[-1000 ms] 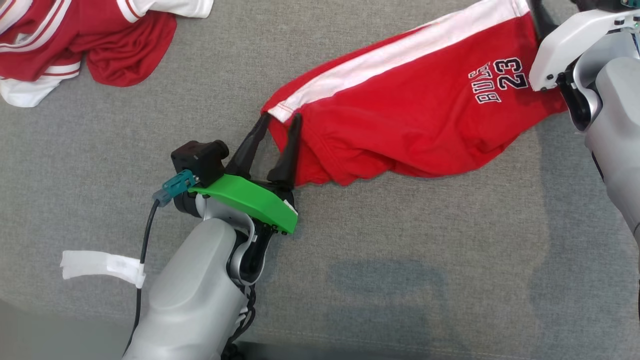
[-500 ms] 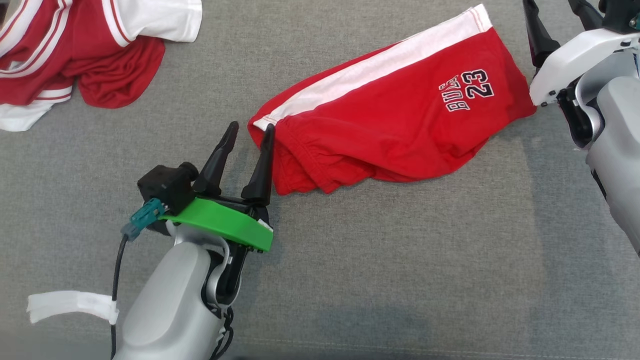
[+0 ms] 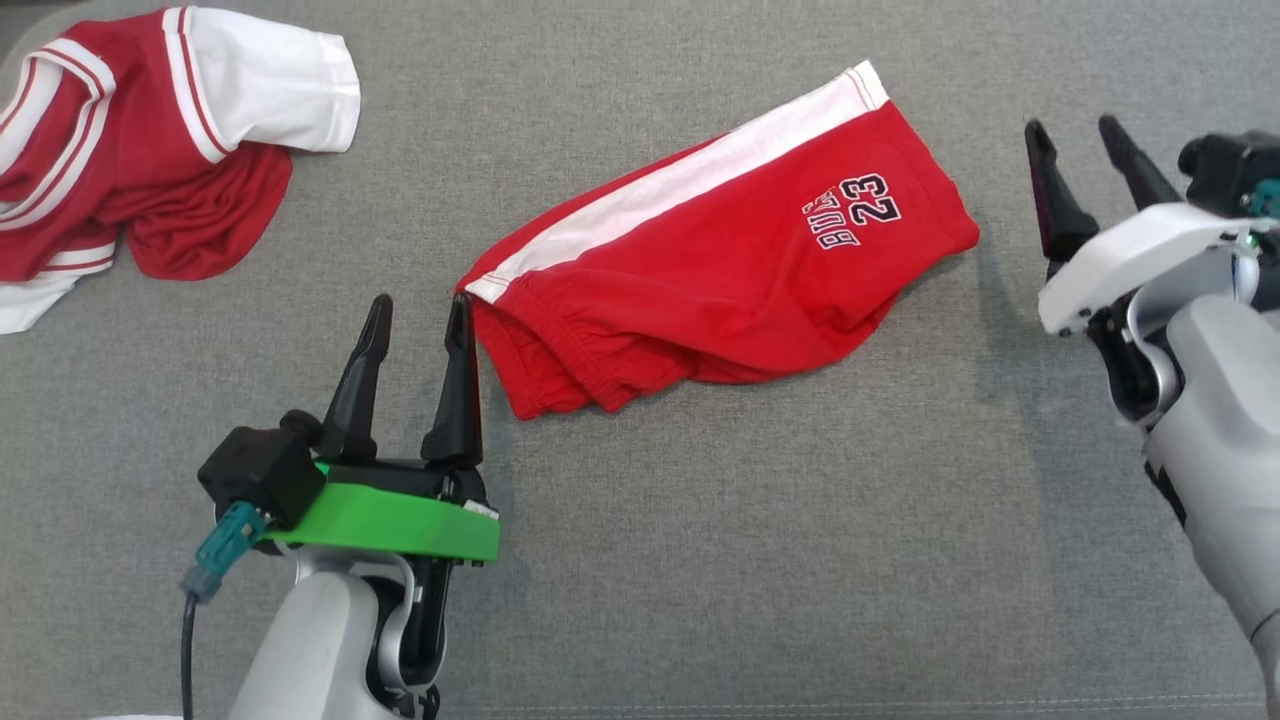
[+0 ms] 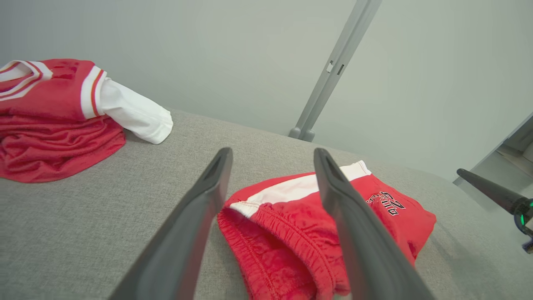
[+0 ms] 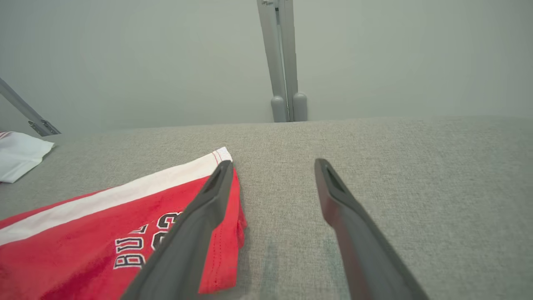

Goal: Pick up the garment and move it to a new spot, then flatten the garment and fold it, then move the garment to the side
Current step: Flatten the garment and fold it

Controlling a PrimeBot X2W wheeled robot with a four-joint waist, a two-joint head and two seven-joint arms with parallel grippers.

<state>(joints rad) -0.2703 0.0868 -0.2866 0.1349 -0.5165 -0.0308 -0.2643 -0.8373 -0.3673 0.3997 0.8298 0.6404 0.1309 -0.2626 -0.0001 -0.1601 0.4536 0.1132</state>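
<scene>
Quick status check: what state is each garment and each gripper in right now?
Red shorts: folded over, lying on the grey surface, held by neither gripper.
Red and white jersey: crumpled in a heap, apart from both grippers.
Left gripper: open, empty, at the shorts' waistband end.
Right gripper: open, empty, just clear of the leg end.

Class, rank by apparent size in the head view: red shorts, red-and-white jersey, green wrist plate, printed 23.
1. red shorts
2. red-and-white jersey, partly out of frame
3. green wrist plate, nearer the camera
4. printed 23
</scene>
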